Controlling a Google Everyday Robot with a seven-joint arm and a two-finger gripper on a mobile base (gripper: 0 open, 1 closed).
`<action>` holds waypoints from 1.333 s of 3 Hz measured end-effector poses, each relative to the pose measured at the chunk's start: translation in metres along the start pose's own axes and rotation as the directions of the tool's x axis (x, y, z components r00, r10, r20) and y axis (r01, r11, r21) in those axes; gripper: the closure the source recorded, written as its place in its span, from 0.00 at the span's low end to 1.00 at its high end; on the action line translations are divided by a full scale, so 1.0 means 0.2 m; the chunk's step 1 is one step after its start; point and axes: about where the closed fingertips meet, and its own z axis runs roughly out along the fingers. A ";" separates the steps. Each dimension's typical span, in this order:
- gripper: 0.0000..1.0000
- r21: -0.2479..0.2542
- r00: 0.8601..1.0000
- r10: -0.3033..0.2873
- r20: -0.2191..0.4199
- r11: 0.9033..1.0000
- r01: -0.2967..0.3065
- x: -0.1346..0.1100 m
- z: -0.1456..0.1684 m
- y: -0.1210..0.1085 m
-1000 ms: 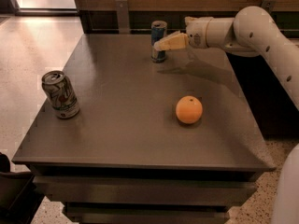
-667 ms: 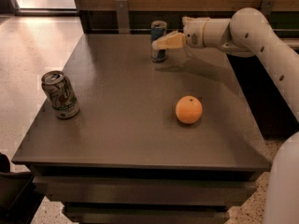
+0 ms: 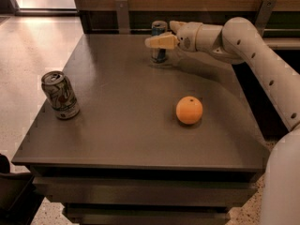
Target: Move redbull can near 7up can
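My gripper (image 3: 161, 33) sits at the redbull can (image 3: 158, 55); I cannot tell whether my jaws grip it. I want a square, firm hold mid-can before carrying it to the 7up can (image 3: 60, 95), well away from my jaws.

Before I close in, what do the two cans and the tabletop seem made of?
The redbull can: thin metal, probably aluminium, glossy blue-and-silver print, silver top. The 7up can: likely the same thin metal, shiny silver-white; its wall looks smooth and undented. The table: hard, smooth grey-brown top, perhaps laminate, dull sheen. The tool is at the redbull can, near the table's far edge.
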 end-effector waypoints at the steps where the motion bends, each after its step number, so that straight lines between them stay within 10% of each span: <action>1: 0.40 -0.024 0.999 0.012 0.045 1.000 -0.011 -0.02 0.06 0.05; 4: 1.00 -0.039 0.999 0.013 0.046 0.999 -0.012 -0.02 0.10 0.09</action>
